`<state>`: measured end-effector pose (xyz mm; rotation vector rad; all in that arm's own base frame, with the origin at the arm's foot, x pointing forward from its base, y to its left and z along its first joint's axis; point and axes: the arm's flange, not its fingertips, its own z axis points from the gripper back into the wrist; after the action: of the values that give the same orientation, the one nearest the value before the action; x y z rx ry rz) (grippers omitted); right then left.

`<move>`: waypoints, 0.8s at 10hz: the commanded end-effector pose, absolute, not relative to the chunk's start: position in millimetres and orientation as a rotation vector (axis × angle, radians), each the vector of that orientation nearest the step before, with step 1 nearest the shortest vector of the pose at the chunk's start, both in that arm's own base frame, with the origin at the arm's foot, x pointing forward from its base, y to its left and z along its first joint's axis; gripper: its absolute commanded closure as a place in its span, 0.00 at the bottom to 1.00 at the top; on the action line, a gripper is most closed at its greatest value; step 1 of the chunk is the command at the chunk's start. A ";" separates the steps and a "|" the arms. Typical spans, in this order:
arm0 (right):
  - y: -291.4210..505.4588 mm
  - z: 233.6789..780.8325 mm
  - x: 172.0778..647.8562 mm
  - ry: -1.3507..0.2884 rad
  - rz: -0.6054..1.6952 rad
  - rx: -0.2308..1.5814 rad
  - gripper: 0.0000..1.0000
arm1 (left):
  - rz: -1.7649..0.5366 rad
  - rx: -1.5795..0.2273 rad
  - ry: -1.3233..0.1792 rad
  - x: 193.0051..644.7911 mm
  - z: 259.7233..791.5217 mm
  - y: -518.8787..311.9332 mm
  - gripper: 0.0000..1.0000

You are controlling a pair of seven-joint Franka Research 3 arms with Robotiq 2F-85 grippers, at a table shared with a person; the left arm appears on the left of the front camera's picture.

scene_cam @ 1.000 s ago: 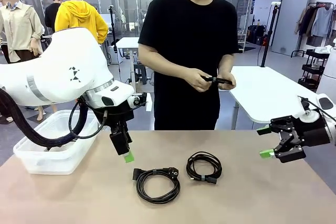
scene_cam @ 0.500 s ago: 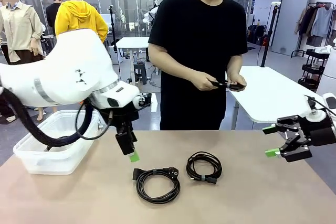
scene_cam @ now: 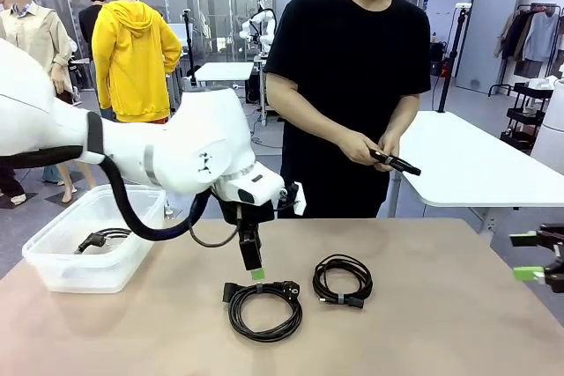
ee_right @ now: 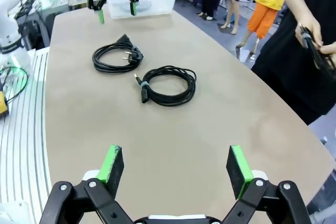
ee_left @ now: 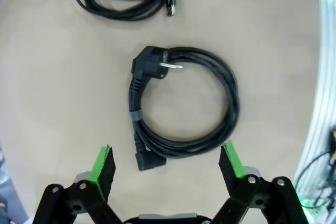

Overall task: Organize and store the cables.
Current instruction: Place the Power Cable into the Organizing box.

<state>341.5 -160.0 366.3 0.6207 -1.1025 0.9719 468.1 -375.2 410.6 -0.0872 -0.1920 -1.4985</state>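
Front view: the left end effector (scene_cam: 253, 263) hangs just above the plug-ended cable (scene_cam: 261, 289) on the table (scene_cam: 423, 332). The second cable (scene_cam: 342, 298) lies to its right and the bin (scene_cam: 88, 281) at far left.

Left wrist view: jaws wide, straddling the coil's near edge. Best to drop straight and pinch the bundled strands by the tie.

Right wrist view: right end effector (ee_right: 175, 153) wide, empty, well away.
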 end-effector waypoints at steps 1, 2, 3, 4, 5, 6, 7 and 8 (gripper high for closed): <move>-167.1 362.1 338.9 -1.159 0.951 0.672 0.00 | -1.466 -0.038 -0.164 478.7 401.0 -392.7 0.00; -160.0 366.3 341.5 -1.102 0.972 0.621 0.00 | -1.451 -0.030 -0.147 482.3 391.6 -396.9 0.00; -160.0 366.3 341.5 -1.102 0.972 0.621 0.00 | -1.462 -0.012 -0.128 492.7 376.7 -404.6 0.00; -160.0 366.3 341.5 -1.102 0.972 0.621 0.00 | -1.461 -0.004 -0.119 494.6 370.3 -407.1 0.00; -160.0 366.3 341.5 -1.102 0.972 0.621 0.00 | -1.460 0.010 -0.114 498.9 362.4 -407.8 0.00; -160.0 366.3 341.5 -1.102 0.972 0.621 0.00 | -1.444 0.034 -0.096 503.3 353.8 -406.8 0.00; -160.0 366.3 341.5 -1.102 0.972 0.621 0.00 | -1.442 0.030 -0.096 508.3 344.2 -405.2 0.00; -160.0 366.3 341.5 -1.102 0.972 0.621 0.00 | -1.439 0.024 -0.092 512.8 334.9 -403.6 0.00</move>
<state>340.6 -159.9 364.7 0.6429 -1.1032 0.9702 506.3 -400.2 337.2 0.0131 -0.0990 -1.4576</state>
